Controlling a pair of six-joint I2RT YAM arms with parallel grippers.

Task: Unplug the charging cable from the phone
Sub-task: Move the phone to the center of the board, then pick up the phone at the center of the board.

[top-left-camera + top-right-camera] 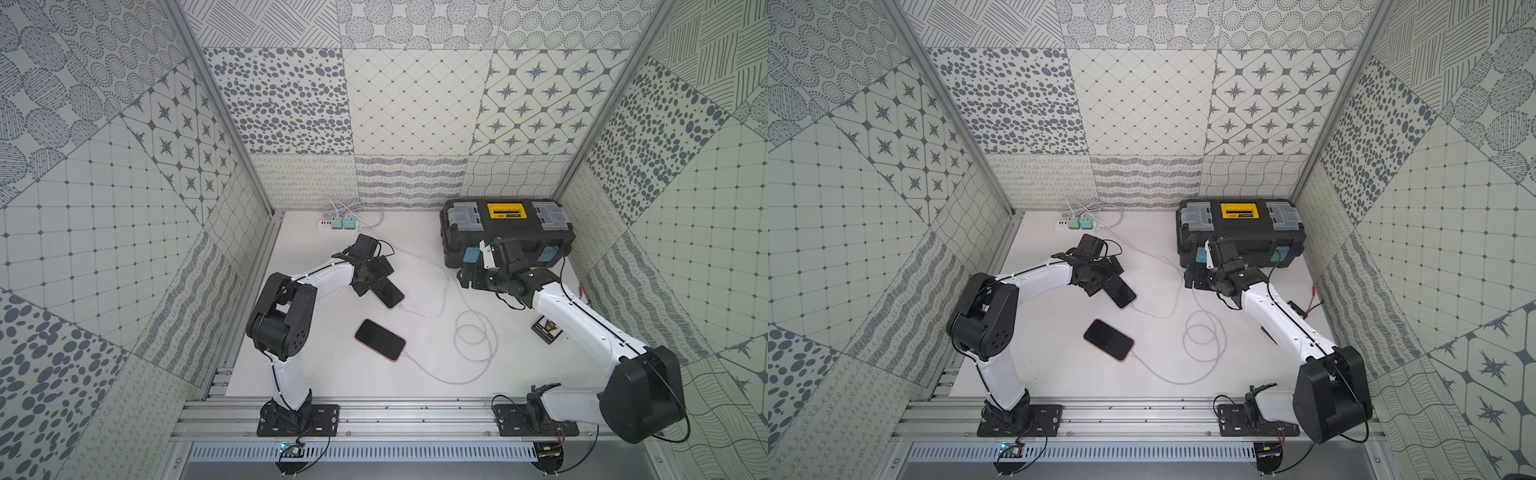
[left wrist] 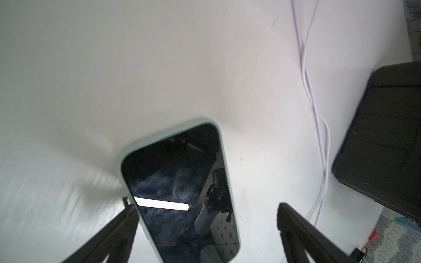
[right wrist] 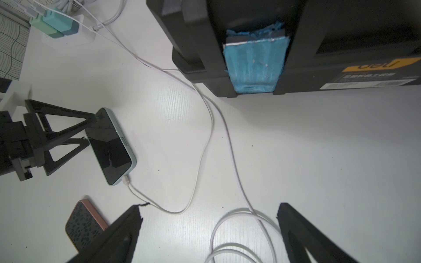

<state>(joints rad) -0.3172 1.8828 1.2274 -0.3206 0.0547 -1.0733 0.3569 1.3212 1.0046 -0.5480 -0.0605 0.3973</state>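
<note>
A phone in a pale green case (image 1: 392, 296) (image 2: 182, 186) lies screen up on the white table. Its white charging cable (image 3: 200, 159) is plugged into the end that points away from my left arm (image 3: 126, 181). My left gripper (image 1: 372, 282) (image 2: 206, 208) is open and straddles the phone's other end. One finger (image 2: 129, 214) is at the case's edge and the other stands well off it. A second phone, in an orange case (image 1: 380, 340) (image 3: 84, 225), lies nearer the front with its own cable plugged in. My right gripper (image 1: 467, 276) (image 3: 209, 209) hangs open and holds nothing, over cable loops (image 3: 239, 230).
A black toolbox (image 1: 507, 232) with blue latches stands at the back right, just behind my right gripper. A white power strip with two green chargers (image 1: 338, 224) sits at the back left. Coiled cable (image 1: 473, 336) lies mid-table. A small black box (image 1: 546, 330) rests by my right arm.
</note>
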